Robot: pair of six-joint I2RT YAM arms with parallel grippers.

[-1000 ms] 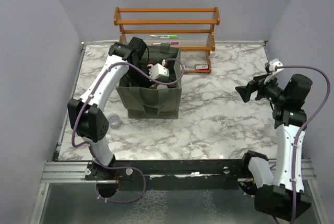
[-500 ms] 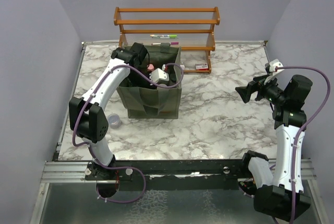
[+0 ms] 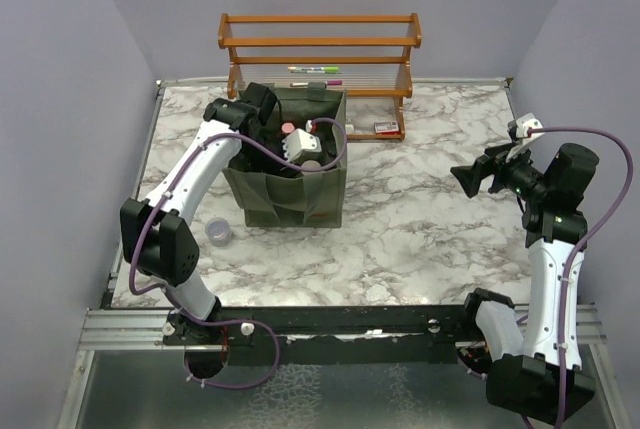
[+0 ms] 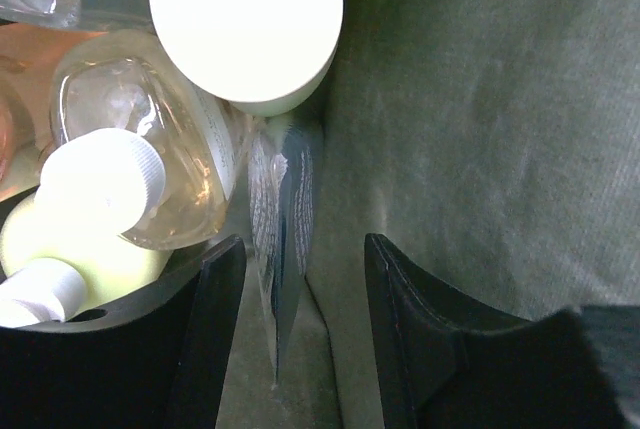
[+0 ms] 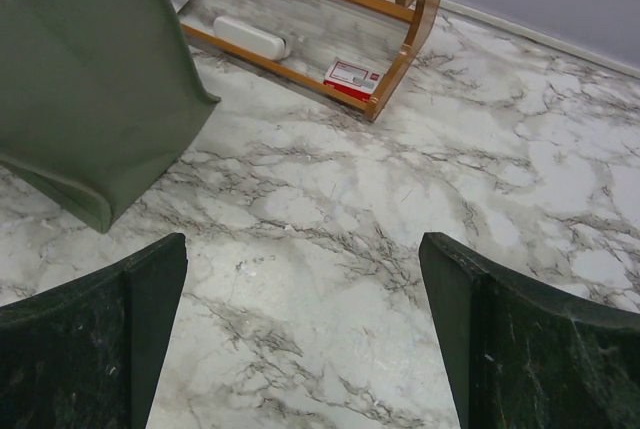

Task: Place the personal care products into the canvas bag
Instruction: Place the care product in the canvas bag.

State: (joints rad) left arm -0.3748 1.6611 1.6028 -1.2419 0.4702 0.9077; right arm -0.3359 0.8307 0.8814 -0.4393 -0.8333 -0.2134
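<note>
Left wrist view looks down inside the canvas bag (image 4: 480,99). The left hand (image 4: 300,259) has its fingers spread and grips nothing. A thin flat pouch (image 4: 285,209) stands on edge in the gap beyond them, against the fabric wall. Beside it lie a clear bottle (image 4: 150,149), a pale green bottle (image 4: 90,249) and a white-lidded container (image 4: 245,24). The right hand (image 5: 300,259) hangs open over the tabletop (image 5: 330,199), well apart from the bag.
</note>
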